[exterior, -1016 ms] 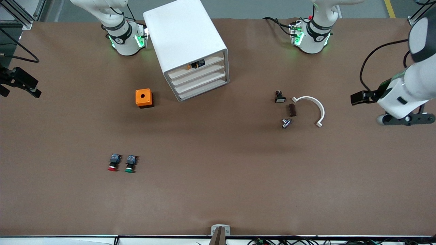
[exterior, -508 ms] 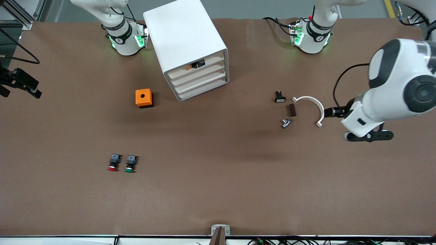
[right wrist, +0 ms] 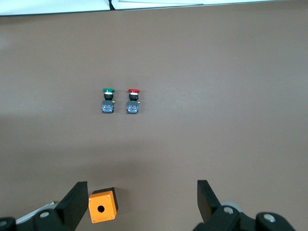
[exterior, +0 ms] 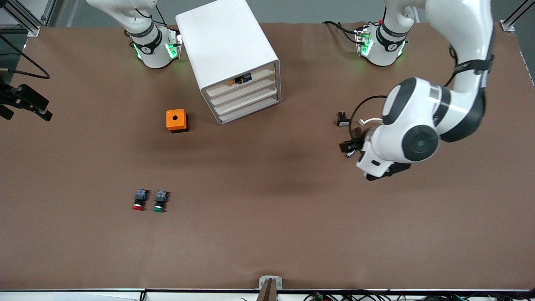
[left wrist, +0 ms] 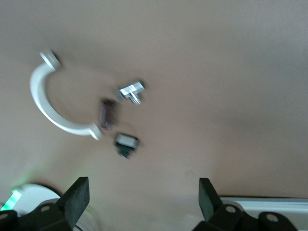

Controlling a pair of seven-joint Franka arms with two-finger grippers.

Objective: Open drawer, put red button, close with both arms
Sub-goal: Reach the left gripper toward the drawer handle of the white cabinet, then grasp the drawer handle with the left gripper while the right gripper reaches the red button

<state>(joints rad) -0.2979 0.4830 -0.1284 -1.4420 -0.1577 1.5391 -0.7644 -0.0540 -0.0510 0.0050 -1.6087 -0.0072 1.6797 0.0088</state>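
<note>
The drawer (exterior: 243, 88) is shut in the cabinet (exterior: 228, 54), nearer the right arm's base, while the left gripper (exterior: 349, 146), open and empty, hangs over small parts at its own end; the right gripper (right wrist: 139, 202), open and empty, looks down on the red button (exterior: 139, 200).

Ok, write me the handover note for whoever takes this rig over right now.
Left gripper: jaws open, empty, in the air over the small parts cluster at the left arm's end of the table.
Right gripper: jaws open, empty, over bare table near the orange box.
Drawer: shut, second front down in the white cabinet.
Red button: on the table beside the green button.
Done: nothing.
Left: open drawer, put button in, close.
</note>
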